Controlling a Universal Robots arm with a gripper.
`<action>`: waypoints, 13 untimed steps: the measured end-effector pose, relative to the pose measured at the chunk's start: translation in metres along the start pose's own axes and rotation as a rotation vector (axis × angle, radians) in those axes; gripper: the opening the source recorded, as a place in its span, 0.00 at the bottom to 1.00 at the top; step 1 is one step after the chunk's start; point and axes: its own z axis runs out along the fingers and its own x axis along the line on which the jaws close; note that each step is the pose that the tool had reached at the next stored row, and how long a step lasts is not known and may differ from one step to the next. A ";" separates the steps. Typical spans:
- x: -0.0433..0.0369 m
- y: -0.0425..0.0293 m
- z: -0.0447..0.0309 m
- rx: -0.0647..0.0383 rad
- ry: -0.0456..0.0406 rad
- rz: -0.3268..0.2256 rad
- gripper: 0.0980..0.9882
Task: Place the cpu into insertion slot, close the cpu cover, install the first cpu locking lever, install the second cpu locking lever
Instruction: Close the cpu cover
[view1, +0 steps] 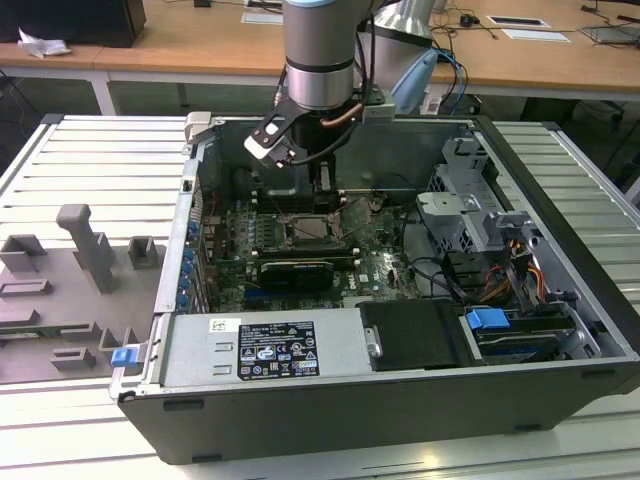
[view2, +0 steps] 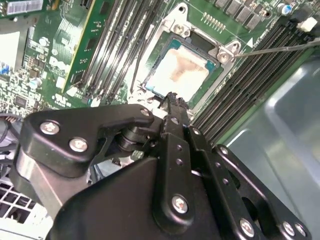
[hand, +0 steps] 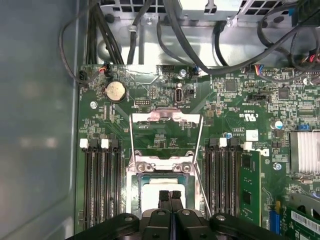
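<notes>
The black claw (hand: 169, 196) had its 2 fingers pressed together, gripping nothing, tips directly over the pale silvery square cpu (view2: 182, 70) seated in its socket. The thin silvery metal cpu cover (view2: 227, 52) stood open beside it. Beyond, a thin wire lever (view2: 280, 47) angled away.

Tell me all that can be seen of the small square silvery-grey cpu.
The cpu is a flat square chip with a silvery-grey metal top, marked by a brownish smear. It lies flat in the socket, framed by silvery metal, on the green motherboard. The black gripper, shut, is over one edge; contact cannot be told.
</notes>
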 end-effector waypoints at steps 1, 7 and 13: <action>0.0000 0.0037 0.0003 0.001 -0.0001 0.000 0.01; -0.0002 0.0089 -0.0053 0.003 0.0000 0.000 0.01; -0.0003 0.0104 -0.0241 0.003 0.0000 0.000 0.01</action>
